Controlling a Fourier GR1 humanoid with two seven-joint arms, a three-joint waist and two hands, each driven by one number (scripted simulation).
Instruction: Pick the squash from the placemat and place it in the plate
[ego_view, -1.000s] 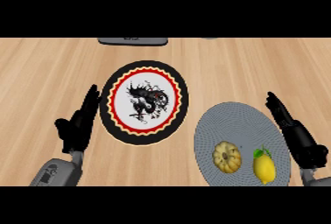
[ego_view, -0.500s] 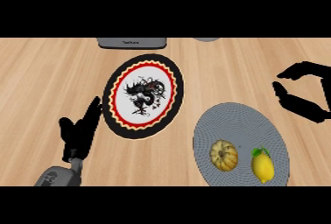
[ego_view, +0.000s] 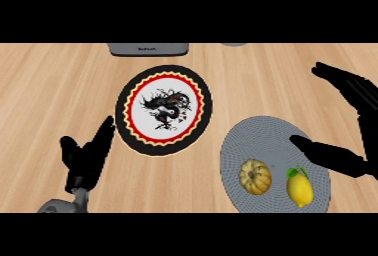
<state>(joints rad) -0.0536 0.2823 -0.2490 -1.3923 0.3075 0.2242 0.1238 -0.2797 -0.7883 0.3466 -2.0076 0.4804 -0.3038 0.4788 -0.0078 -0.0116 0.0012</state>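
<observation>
Nearest the lower edge, the squash is seen lying on the grey placemat, with a yellow lemon just beside it to the right. Neither fruit is touched by any hand. The left hand is found at the lower left, on the wooden surface, fingers straight and released, holding nothing; it stands close to the plate's left rim and well apart from the squash. The right hand is observed at the right edge, spread wide and grasping nothing: its thumb is extended over the placemat's right part, above and to the right of the squash and near the lemon. The plate, black-rimmed with a red ring and a dark figure, is located further back, left of the placemat. A grey appliance is noted at the far edge.
</observation>
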